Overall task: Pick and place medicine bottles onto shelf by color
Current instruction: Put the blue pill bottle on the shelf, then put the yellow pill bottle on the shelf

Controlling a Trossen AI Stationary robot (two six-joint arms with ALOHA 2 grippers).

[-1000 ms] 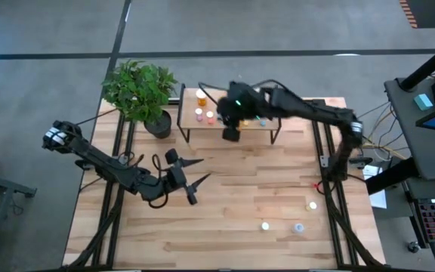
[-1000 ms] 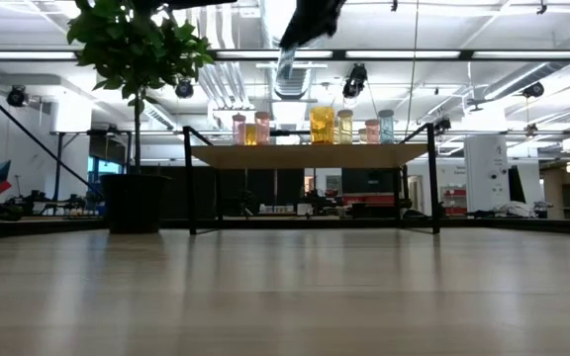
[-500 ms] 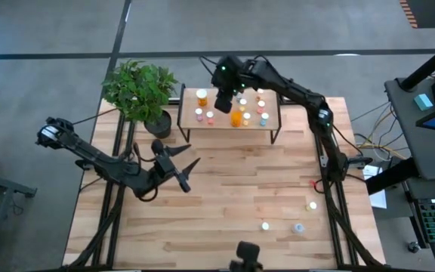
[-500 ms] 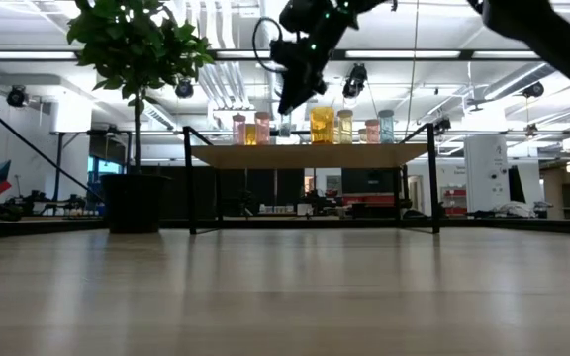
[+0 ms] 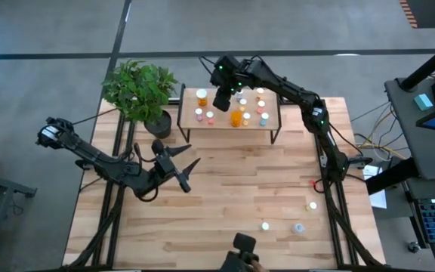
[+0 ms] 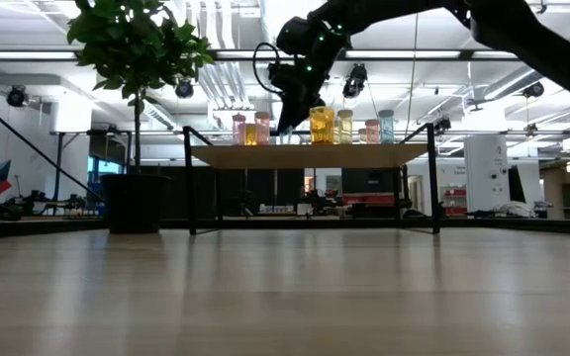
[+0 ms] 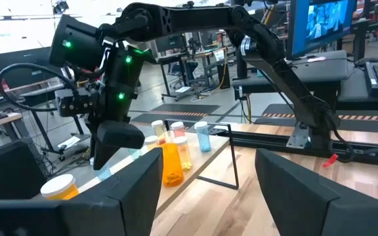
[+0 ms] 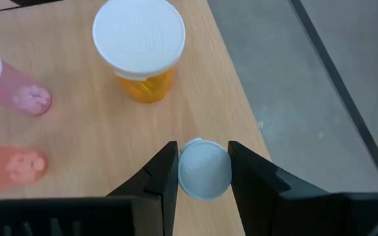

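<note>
The right claw (image 8: 202,167) hangs over the far edge of the shelf (image 5: 270,113), its fingers closed narrowly on a small bottle with a pale bluish-white cap (image 8: 204,168), gripped across the cap and seen from straight above; its body colour is hidden. Just beside it on the shelf top stands a yellow-orange bottle (image 8: 140,56) with a wide white cap, and two pink bottles (image 8: 8,88) stand a little further off. From the high view three more small bottles (image 5: 265,225) wait on the desk (image 5: 225,196) near its right front, well apart from the shelf. The left claw (image 5: 178,168) waits above the desk's left middle with its fingers spread wide and nothing in them. These bottles look light, rigid and smooth-sided, likely to tip or roll if nudged, so a hold square across the cap or upper body, as here, seems safest, with a gentle straight release among close neighbours.
</note>
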